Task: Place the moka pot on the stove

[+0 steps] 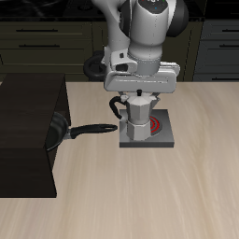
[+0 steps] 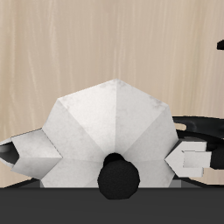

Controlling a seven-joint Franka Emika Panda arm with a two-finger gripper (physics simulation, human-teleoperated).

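Even soft light, faint shadows, no glare, low-resolution renders.

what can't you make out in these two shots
- Gripper fingers, exterior view: mostly hidden by the pot, so the grip on the moka pot is unclear there.
- Pot's base on the stove, exterior view: too small to tell if it rests or hovers.
- Stove coil, exterior view: mostly behind the pot.
- Pot's body below the lid, wrist view: hidden by the lid.
- Frying pan, exterior view: bowl partly behind the cabinet.
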